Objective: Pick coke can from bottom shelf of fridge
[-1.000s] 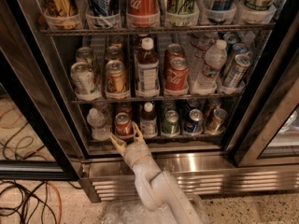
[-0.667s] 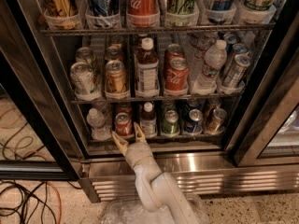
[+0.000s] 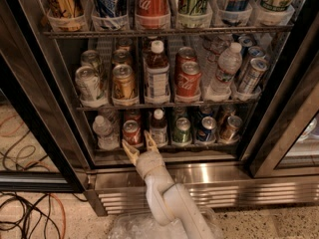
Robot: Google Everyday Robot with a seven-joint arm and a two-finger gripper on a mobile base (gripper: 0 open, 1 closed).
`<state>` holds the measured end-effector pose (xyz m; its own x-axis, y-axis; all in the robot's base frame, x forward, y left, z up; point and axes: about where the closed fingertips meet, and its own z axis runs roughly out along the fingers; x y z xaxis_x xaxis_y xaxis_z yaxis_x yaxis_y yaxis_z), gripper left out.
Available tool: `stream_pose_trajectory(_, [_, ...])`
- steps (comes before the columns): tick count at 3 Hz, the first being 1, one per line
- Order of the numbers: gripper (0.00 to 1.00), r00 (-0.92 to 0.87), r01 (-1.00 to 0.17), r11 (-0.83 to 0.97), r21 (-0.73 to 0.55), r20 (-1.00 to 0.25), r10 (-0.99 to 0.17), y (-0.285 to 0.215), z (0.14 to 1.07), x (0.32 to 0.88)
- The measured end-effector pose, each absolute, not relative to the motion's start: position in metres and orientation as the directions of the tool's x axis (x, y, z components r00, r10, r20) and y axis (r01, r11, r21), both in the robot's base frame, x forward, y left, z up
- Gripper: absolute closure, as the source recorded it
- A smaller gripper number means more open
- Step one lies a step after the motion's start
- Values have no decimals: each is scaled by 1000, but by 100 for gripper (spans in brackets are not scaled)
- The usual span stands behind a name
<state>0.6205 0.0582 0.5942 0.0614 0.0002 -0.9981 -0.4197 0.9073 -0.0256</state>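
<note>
Open claw [image 3: 140, 147], fingers spread, at the front rail of the bottom shelf [image 3: 199, 146] of the fridge [image 3: 224, 176]. Just beyond the fingertips: upright coke can [image 3: 132, 132], flanked by clear water bottle [image 3: 103, 131] on the left and brown bottle [image 3: 158, 127] on the right.

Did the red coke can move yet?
No. The coke can stays on the bottom shelf beside the water bottle; the open gripper sits just before it.

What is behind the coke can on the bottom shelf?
Another reddish can stands right behind the coke can; anything deeper is hidden. The open gripper sits just in front of it.
</note>
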Motion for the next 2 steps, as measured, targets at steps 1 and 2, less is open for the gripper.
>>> stream_pose_trajectory(1, [35,55,-437,898,-39,-998,-17,59,593,626])
stream_pose_trajectory(2, [36,48,-456,889,-48,-998,-29,63,592,633])
